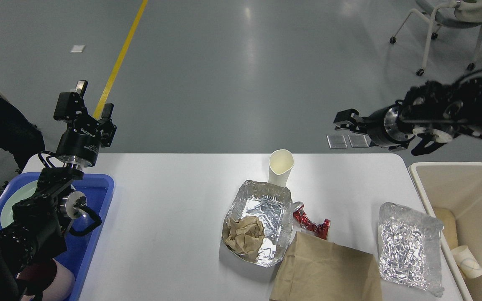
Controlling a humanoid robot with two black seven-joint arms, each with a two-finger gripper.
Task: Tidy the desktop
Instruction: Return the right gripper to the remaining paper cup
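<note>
At the near edge of the large white matte desktop (174,200) lie a flat brown paper bag (329,271) & crinkled foil sheet (408,244): light, flimsy, pinch by edges. Mid-table: foil tray w/ crumpled paper (257,221), red wrapper (310,223), white paper cup (280,167), crushable, grip at rim. Left gripper (88,100) fingers apart, empty. Right gripper (343,121) above far corner, empty, can't tell if open or closed.

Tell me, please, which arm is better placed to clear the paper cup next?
Right, I think. The right gripper hangs above the desktop's far right edge, near the paper cup. The left gripper is raised over the blue tray, far across the desktop.
</note>
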